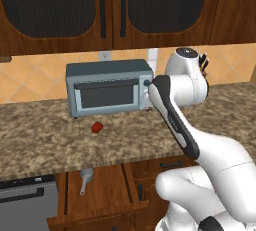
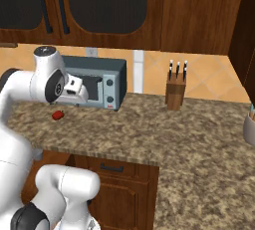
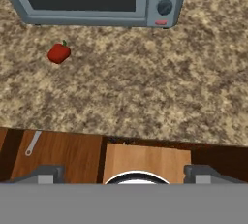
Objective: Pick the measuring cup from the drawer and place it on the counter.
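Note:
The measuring cup (image 1: 86, 177) is small and grey, and lies in the open wooden drawer (image 1: 107, 195) just below the counter's front edge, bowl toward the counter and handle toward me. In the hand view its thin handle (image 3: 33, 143) lies on the drawer (image 3: 63, 155) bottom at the lower left, while the bowl is hidden under the granite counter (image 3: 145, 87). My gripper (image 3: 125, 172) hangs high above the counter edge, looking down. It is open wide with nothing between its fingers, well to the right of the cup.
A grey toaster oven (image 1: 107, 87) stands at the back of the counter (image 1: 45, 142), with a small red lump (image 1: 97, 127) in front of it. A knife block (image 2: 175, 92) stands farther right. A dishwasher front (image 1: 25, 200) sits left of the drawer.

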